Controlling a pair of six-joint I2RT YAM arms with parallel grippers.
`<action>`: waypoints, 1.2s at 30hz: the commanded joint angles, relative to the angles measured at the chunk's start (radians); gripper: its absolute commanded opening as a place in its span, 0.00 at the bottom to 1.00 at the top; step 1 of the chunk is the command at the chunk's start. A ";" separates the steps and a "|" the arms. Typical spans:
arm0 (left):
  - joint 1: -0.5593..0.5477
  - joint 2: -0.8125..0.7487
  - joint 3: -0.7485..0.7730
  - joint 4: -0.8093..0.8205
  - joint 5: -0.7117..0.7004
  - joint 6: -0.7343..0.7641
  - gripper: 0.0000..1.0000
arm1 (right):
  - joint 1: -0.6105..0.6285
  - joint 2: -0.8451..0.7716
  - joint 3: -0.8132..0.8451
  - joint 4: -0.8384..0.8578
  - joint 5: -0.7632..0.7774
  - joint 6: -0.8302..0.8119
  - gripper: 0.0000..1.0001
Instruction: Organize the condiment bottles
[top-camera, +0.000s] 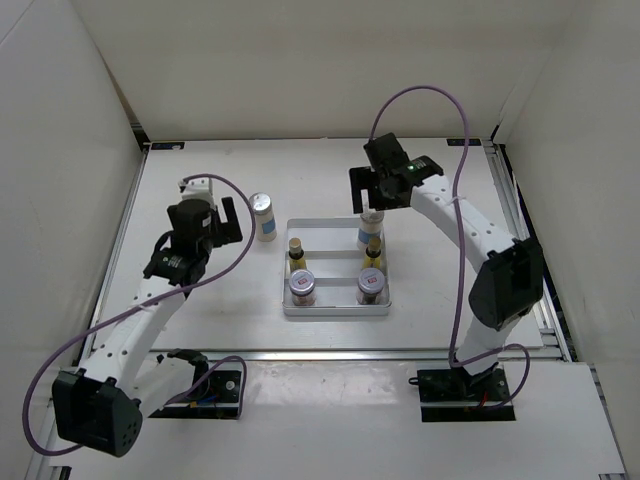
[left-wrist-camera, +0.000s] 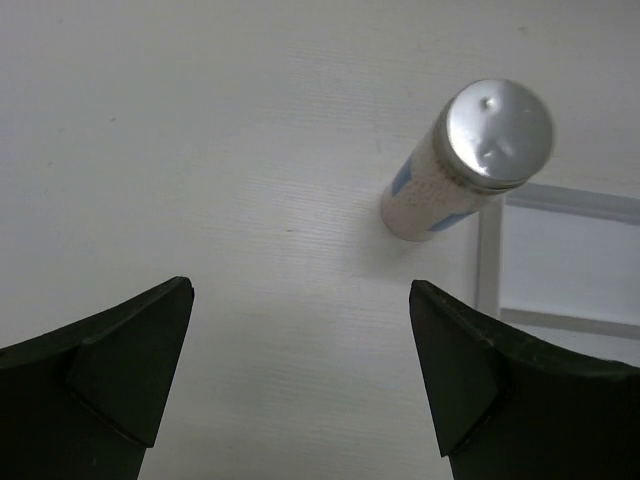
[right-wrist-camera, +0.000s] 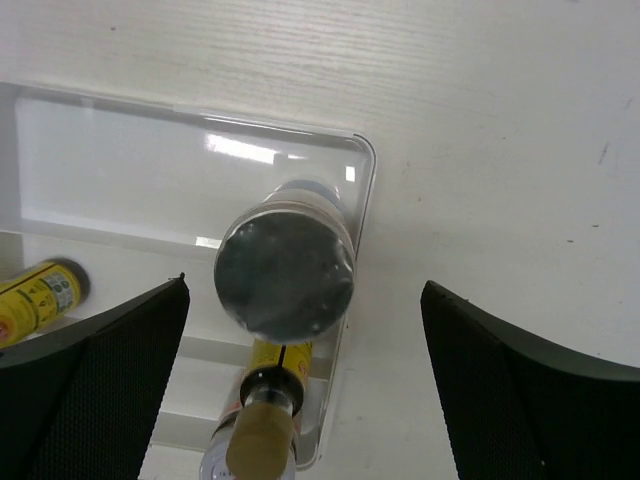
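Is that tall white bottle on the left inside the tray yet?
No. The bottle stands upright on the table, outside the tray.

Tall bottle (top-camera: 264, 218) on table (top-camera: 200, 190), left of tray (top-camera: 336, 312); second tall bottle (right-wrist-camera: 285, 268) in tray's far-right corner

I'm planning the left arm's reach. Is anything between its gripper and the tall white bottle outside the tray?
Nothing visible. Only bare white table lies between the left gripper and the tall white silver-capped bottle, upright beside the shallow white tray.

Bright, even overhead light (faint tray (right-wrist-camera: 200, 150) glare).
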 joint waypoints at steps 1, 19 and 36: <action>0.006 0.002 0.141 -0.014 0.162 -0.001 1.00 | 0.001 -0.132 0.069 -0.030 0.043 0.015 1.00; -0.046 0.582 0.565 -0.066 0.353 -0.005 1.00 | 0.001 -0.501 -0.218 -0.019 -0.028 0.024 1.00; -0.046 0.685 0.580 -0.124 0.389 -0.033 0.55 | 0.001 -0.561 -0.318 -0.019 -0.065 0.053 1.00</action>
